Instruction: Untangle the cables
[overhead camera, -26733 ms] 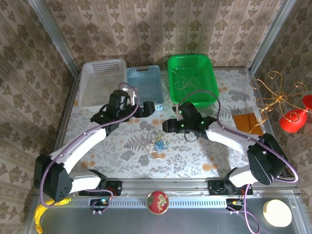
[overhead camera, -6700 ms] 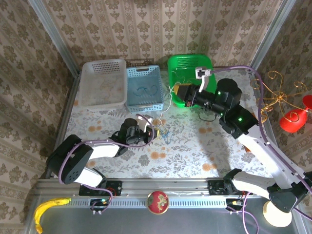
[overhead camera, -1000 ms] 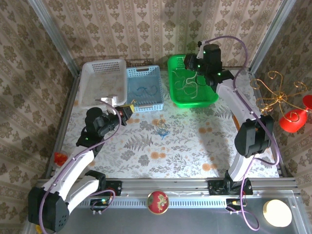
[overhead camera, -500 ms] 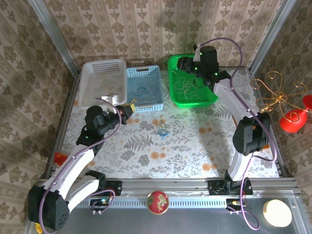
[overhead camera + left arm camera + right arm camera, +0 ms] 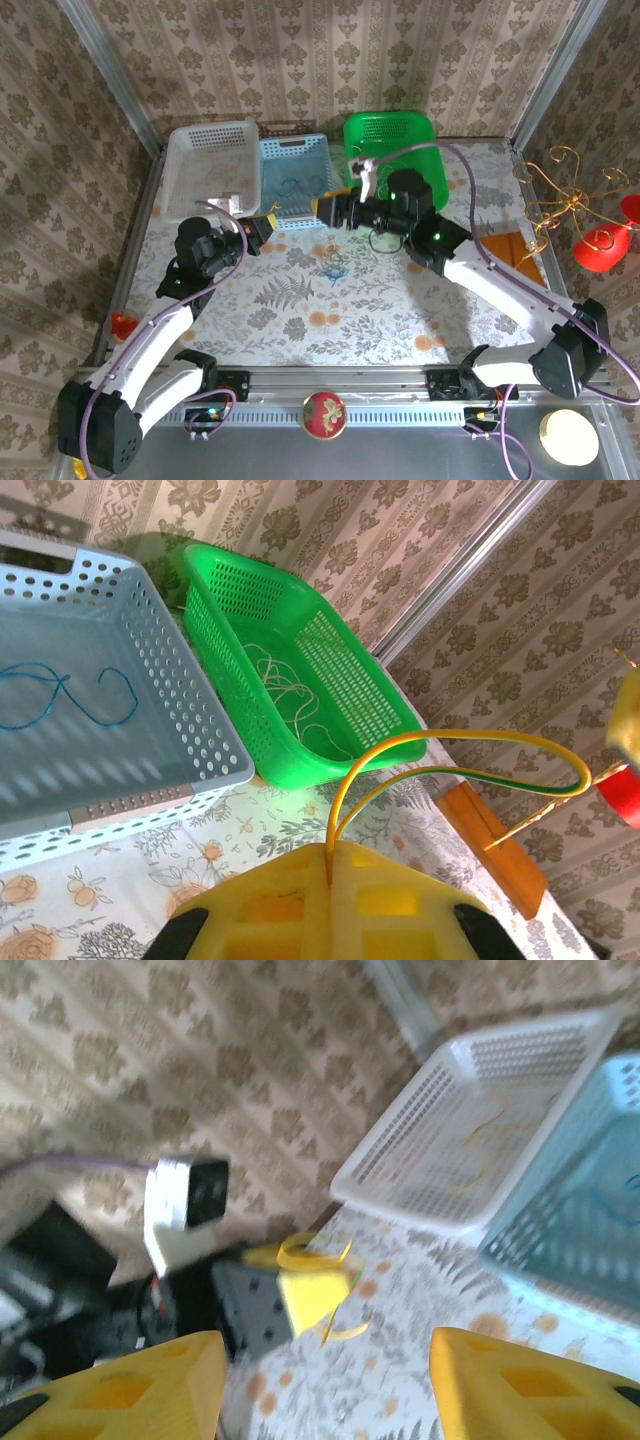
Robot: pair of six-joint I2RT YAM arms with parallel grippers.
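My left gripper (image 5: 266,221) hovers in front of the blue basket (image 5: 296,181), shut on a yellow cable (image 5: 470,742) that loops out from between its fingers (image 5: 300,910). My right gripper (image 5: 323,208) is open and empty just to the right of it. In the right wrist view my right gripper (image 5: 328,1360) faces the left gripper (image 5: 316,1282) and its yellow cable across a gap. A small tangle of cables (image 5: 333,268) lies on the table's middle. Pale cables (image 5: 290,695) lie in the green basket (image 5: 330,670), and a blue cable (image 5: 60,695) lies in the blue basket.
A white basket (image 5: 208,170) holding a yellow cable (image 5: 482,1132) stands at the far left. An orange block (image 5: 495,845) lies at the table's right, beside a gold wire stand (image 5: 565,195) with red ornaments. A small red thing (image 5: 122,324) lies at the left edge.
My right arm has swung from over the green basket down and left toward the left gripper, and its jaws are still part open. The left arm has moved a little and shut its gripper on the yellow cable.
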